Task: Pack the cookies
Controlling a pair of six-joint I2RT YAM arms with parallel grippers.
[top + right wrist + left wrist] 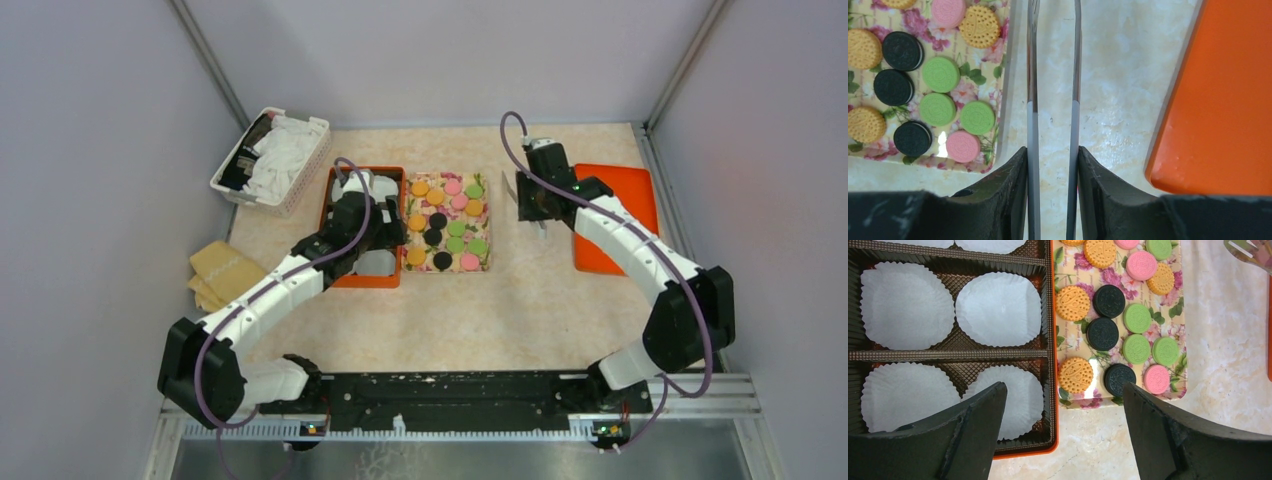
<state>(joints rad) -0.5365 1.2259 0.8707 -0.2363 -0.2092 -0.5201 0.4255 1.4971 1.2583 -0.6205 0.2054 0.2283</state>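
While the left gripper (1063,390) hangs with its jaws spread wide over the right edge of the orange box (1028,452), the right gripper (1052,152) is closed on a pair of metal tongs (1032,75), one finger pressing each blade from outside. The two blades run side by side with a narrow gap, and through this gap the marbled table (1118,90) shows. Their tips are cut off at the top of the right wrist view, so I cannot tell if the tips meet. The tongs stand over the bare table, between the floral tray (1066,340) and the flat orange lid (1218,110). The cookies (1103,333) lie flat on the floral tray in orange, pink, green and black, some touching each other. This tray lies just beside the orange box, on its right side. Inside the box a brown insert (948,354) makes compartments, and white paper cups (998,309) sit in them. At the far left corner of the table stands a white basket (272,160) holding white and dark things.
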